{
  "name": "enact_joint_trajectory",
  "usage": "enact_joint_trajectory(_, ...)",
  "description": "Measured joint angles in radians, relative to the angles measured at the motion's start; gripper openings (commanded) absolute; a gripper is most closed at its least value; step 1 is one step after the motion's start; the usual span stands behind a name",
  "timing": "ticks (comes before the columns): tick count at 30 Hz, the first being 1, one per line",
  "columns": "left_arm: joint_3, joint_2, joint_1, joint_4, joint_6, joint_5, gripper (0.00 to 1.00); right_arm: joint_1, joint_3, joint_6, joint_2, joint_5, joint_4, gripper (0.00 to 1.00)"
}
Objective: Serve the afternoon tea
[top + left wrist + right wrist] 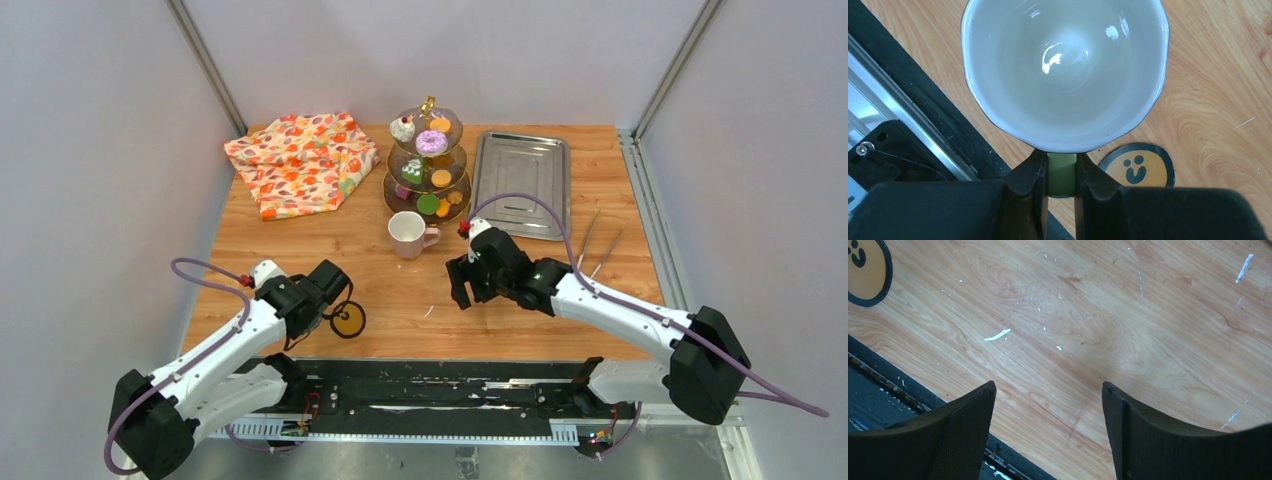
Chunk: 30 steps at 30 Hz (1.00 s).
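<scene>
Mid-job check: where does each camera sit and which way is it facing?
Top external: above and behind the bases, looking down the table at the tiered stand and pink mug; left arm and right arm show.
Left wrist: looks past the left gripper, shut on the handle of the yellow-green mug, into its white inside.
Right wrist: looks down between the open right gripper fingers at the tabletop.
Shared: the smiley sticker shows in both wrist views.

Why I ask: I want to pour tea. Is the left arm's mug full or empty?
Empty: the left wrist view looks into the mug, showing a bare, glossy white inside with no liquid.
</scene>
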Motion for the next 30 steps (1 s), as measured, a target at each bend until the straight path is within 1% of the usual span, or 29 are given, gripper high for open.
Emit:
enact_joint_trajectory(7, 0.010, 0.013, -0.013, -0.005, -0.011, 0.007, 0.01, 0.000, 0.000, -0.001, -0.011, 0.000, -0.001, 0.76)
enact_joint_trajectory(11, 0.013, -0.006, -0.025, -0.006, -0.011, 0.018, 0.01, 0.000, 0.000, -0.002, -0.021, 0.000, -0.002, 0.76)
enact_joint_trajectory(13, 0.013, -0.026, -0.026, -0.006, -0.013, 0.025, 0.03, 0.000, 0.000, -0.002, -0.023, 0.000, -0.002, 0.76)
enact_joint_trajectory(26, -0.003, -0.071, -0.030, 0.000, -0.040, 0.047, 0.30, 0.000, 0.000, -0.003, -0.040, 0.000, -0.011, 0.76)
enact_joint_trajectory(30, -0.021, -0.066, -0.031, 0.006, -0.049, 0.085, 0.40, 0.000, -0.001, -0.003, -0.047, 0.001, -0.013, 0.76)
